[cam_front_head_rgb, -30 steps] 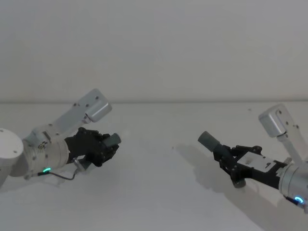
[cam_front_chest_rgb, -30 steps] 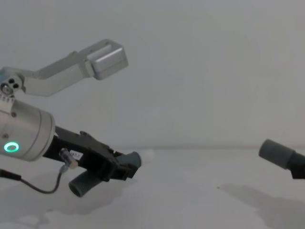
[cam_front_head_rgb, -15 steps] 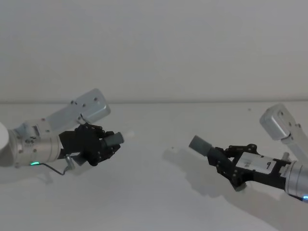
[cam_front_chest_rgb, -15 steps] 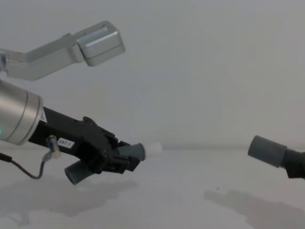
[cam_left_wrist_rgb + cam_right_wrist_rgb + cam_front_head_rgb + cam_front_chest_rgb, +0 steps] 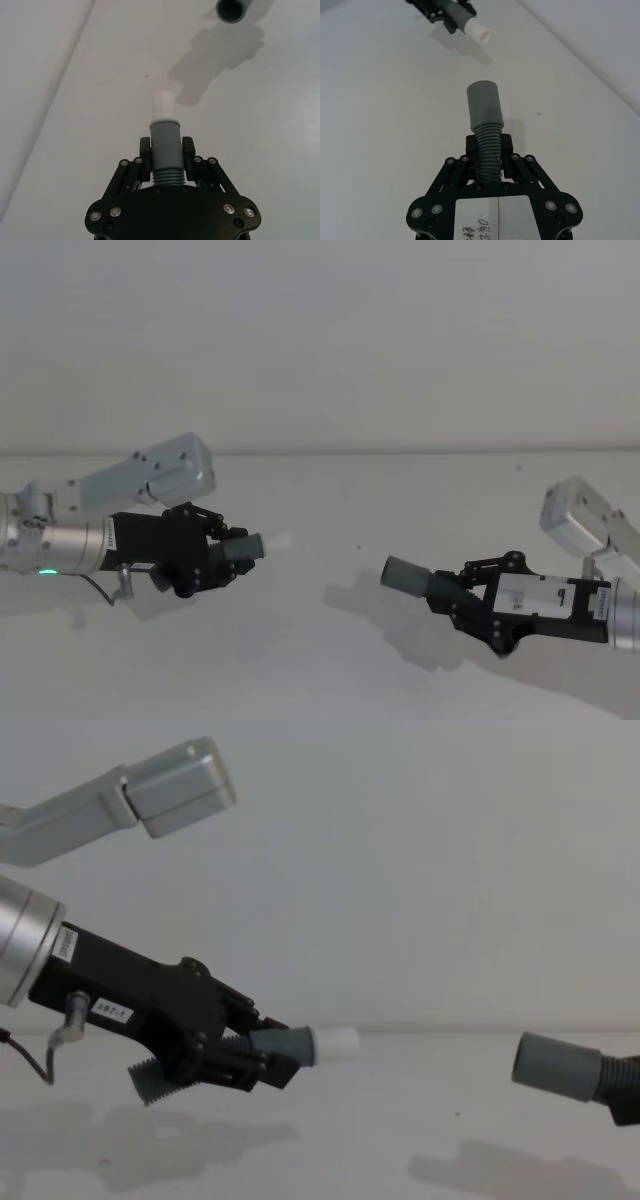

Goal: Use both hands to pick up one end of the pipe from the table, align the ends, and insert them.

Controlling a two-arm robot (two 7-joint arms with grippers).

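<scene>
Right wrist view, closest in: the right claw (image 5: 489, 147) is clamped on the pipe (image 5: 488, 135) at its dark ribbed part, just behind the socket cuff (image 5: 484, 105), a smooth grey cylinder with a plain end. Left wrist view likewise: the left claw (image 5: 165, 150) is clamped on the other cuff (image 5: 165, 140) where the ribs begin, and its narrower white tip (image 5: 164, 105) sticks out forward. Farther out in each wrist view, the opposite end faces back across a gap. From the chest, a short ribbed stretch of hose juts out behind the left claw. From the head, both ends hang above the white worktop (image 5: 330, 670), well apart and pointing roughly at each other, with the socket seeming to sit a little lower than the tip. So the pick-up looks done and the alignment partly there. What is left, I judge, is levelling the two axes, closing the gap and pushing the white tip into the socket.
</scene>
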